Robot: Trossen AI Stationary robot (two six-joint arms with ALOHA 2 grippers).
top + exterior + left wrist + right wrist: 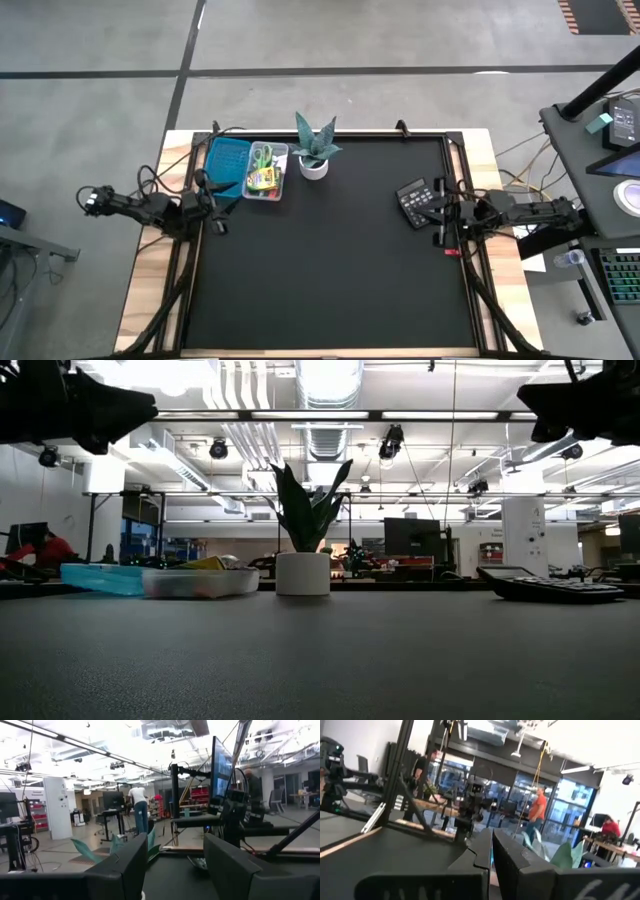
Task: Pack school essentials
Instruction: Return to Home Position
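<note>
- Hanging at the table's left edge, the left gripper [175, 857] has its fingers parted by a clear gap and holds nothing.
- The yellow crayon box [262, 181] and green scissors [263, 157] lie in the clear box [284, 160] at far left, beside its blue lid [228, 160].
- The plant [315, 150] stands just right of the box.
- Bare black mat [320, 270] fills the middle and near side.
- At the right edge, beside the calculator [413, 203], the right gripper [491, 851] is pressed together and empty.

Nothing legible shows in any view: no text, brand or number. The crayon box [262, 180], in the upper left of the high view, carries print too small to make out. The keys of the calculator [413, 203], at centre right, are equally unreadable.
</note>
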